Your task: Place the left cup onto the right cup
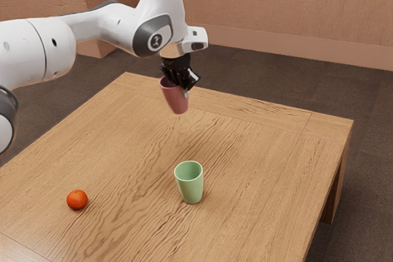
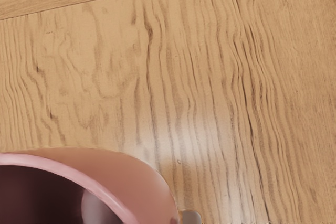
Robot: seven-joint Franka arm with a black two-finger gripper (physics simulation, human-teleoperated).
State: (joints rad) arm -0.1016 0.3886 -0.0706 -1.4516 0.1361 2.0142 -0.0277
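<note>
A pink cup [image 1: 175, 99] hangs in the air above the far part of the wooden table [image 1: 258, 151], tilted slightly, with my black gripper [image 1: 180, 81] shut on its rim. In the wrist view the pink cup [image 2: 105, 182] looms just under my hand, over bare wood grain. A light green cup [image 1: 190, 181] stands upright on the table, nearer the front and a little toward the exterior view's right of the held cup, well below it.
A small orange [image 1: 77, 199] lies on the table near the front, at the exterior view's left. The table's right edge [image 1: 344, 145] drops off to a dark carpet floor.
</note>
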